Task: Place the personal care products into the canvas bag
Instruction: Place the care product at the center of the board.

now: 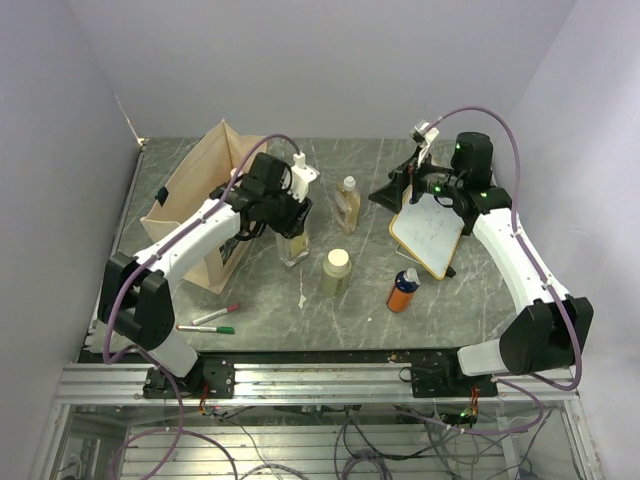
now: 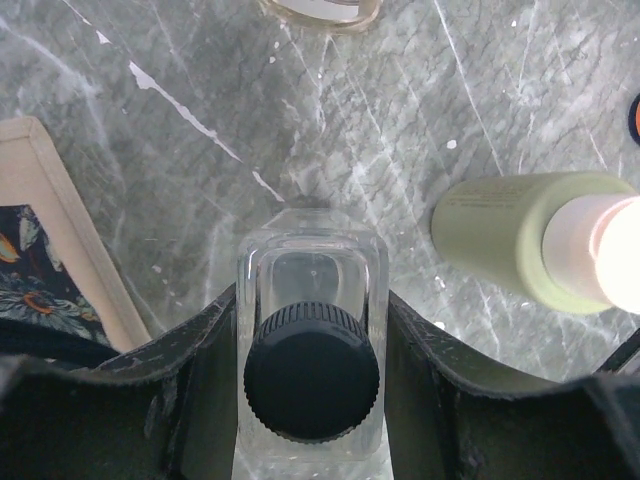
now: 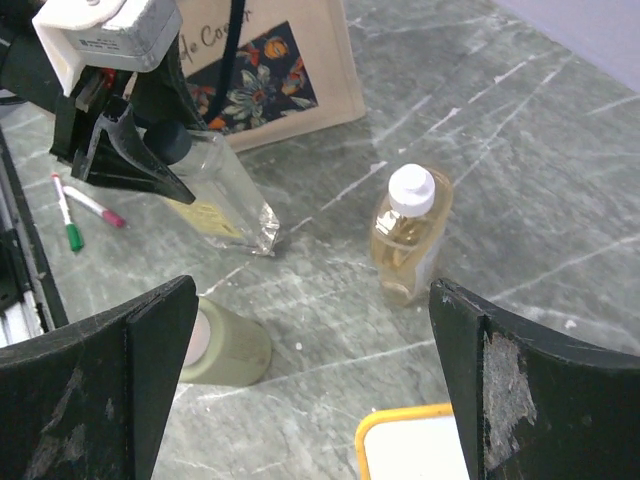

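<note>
My left gripper [image 1: 287, 222] is shut on the clear bottle [image 1: 293, 248] just below its black cap [image 2: 312, 372], one finger on each flat side. That bottle [image 3: 225, 195] leans, its base low by the table, right beside the canvas bag [image 1: 200, 205]. The amber bottle [image 1: 347, 203] stands behind it, the pale green bottle [image 1: 336, 272] in front, and the orange bottle [image 1: 403, 290] further right. My right gripper [image 3: 310, 385] hangs open and empty above the table, to the right of the amber bottle [image 3: 408, 235].
A yellow-edged whiteboard [image 1: 430, 232] lies under the right arm, its corner [image 3: 410, 450] below the right fingers. A red marker [image 1: 216, 314] and a green marker [image 1: 206, 328] lie near the left arm's base. The bag's printed side [image 3: 255, 80] faces the bottles.
</note>
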Motion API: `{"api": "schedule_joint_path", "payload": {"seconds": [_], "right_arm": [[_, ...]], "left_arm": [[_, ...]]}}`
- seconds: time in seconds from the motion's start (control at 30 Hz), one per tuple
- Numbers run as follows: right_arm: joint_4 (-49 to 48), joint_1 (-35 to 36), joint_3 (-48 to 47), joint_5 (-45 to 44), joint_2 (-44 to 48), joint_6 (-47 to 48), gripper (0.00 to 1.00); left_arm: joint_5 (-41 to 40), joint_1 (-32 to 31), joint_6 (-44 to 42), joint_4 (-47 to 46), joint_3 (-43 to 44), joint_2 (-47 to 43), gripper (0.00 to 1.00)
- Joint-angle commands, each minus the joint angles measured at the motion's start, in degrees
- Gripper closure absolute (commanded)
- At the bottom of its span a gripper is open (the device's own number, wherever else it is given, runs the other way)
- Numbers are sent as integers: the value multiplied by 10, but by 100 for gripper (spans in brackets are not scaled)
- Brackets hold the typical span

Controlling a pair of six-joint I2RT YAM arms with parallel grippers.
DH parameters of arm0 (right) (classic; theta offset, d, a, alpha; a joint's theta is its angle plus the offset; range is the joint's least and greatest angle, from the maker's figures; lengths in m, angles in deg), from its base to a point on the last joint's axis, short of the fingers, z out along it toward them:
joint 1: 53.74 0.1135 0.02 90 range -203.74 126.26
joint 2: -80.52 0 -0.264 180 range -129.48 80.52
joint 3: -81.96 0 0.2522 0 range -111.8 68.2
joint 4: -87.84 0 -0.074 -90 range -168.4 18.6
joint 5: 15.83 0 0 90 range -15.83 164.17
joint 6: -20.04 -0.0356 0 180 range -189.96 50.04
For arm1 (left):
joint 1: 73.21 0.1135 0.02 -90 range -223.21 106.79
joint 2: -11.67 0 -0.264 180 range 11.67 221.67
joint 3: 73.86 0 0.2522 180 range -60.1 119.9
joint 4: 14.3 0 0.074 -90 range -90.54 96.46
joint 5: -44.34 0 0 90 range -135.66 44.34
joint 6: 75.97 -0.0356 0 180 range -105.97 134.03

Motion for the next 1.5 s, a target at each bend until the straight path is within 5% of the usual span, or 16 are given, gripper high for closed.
{"api": "schedule_joint_path", "payload": {"seconds": [0.0, 0.27, 0.43, 0.53, 0.57, 0.8, 1.03, 1.33, 1.47], "right_arm": [[26, -5, 16, -38, 29, 49, 0], [20, -9, 33, -55, 47, 51, 0], [12, -13, 45, -55, 53, 49, 0], [9, -15, 48, -53, 57, 47, 0], [9, -16, 49, -51, 57, 47, 0], [3, -19, 58, -43, 63, 48, 0], [-2, -20, 66, -38, 74, 49, 0], [-5, -22, 79, -25, 87, 53, 0], [-7, -22, 85, -19, 93, 54, 0]], "left_arm": [[-59, -37, 87, -97, -16, -22, 93], [-97, -68, 119, -133, -63, -30, 77], [-89, -73, 100, -151, -90, -48, 38], [-75, -73, 83, -160, -102, -69, 4], [-67, -73, 75, -163, -106, -80, 1], [-19, -72, -41, -136, -89, -128, 0], [45, -56, -270, -1, -36, -144, 0], [218, 40, -570, 261, 113, -25, 2], [225, 46, -680, 359, 180, 41, 2]]}}
